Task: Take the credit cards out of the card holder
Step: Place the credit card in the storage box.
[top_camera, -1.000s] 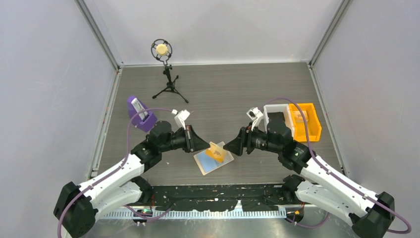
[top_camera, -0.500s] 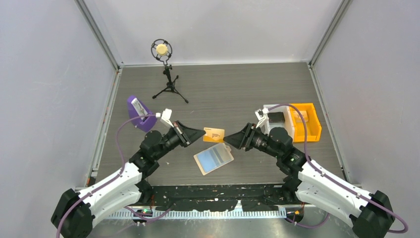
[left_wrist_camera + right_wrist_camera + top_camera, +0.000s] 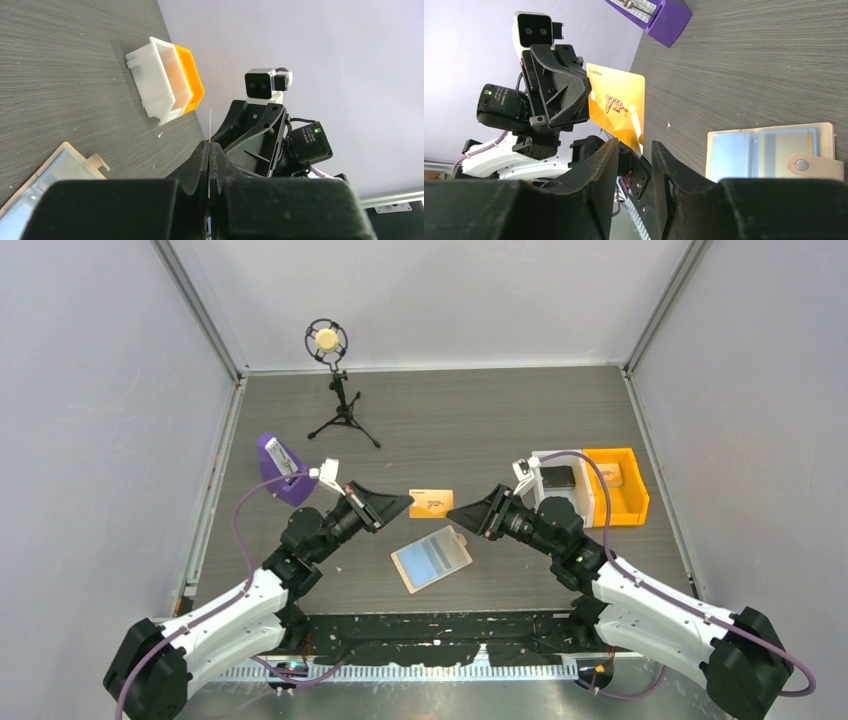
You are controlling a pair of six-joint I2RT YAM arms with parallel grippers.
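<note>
okay, credit card (image 3: pixel 431 503): orange-yellow, out of the holder, held in the air above the worktop (image 3: pixel 480 420), between the two arms.
card holder (image 3: pixel 432 558): lying open and flat on the worktop just nearside of the card, light blue pockets up, snap tab at one edge; nothing touching it.
other cards: a pale strip shows in one pocket in the right wrist view, can't tell if it's a card.
left gripper (image 3: pixel 403 505): pressed together on the card's left edge; card sits edge-on between the fingers in its own wrist view.
right gripper (image 3: pixel 455 512): jaws part-way apart, mouth at the card's right edge, not pinching it; contact can't tell.
done: one card extracted.
left: probably hand over or set down this card, then empty the pockets.
surroundings: white bin (image 3: pixel 560 475) and orange bin (image 3: pixel 620 485) to the right, purple stand (image 3: pixel 283 472) to the left, all well apart.
</note>
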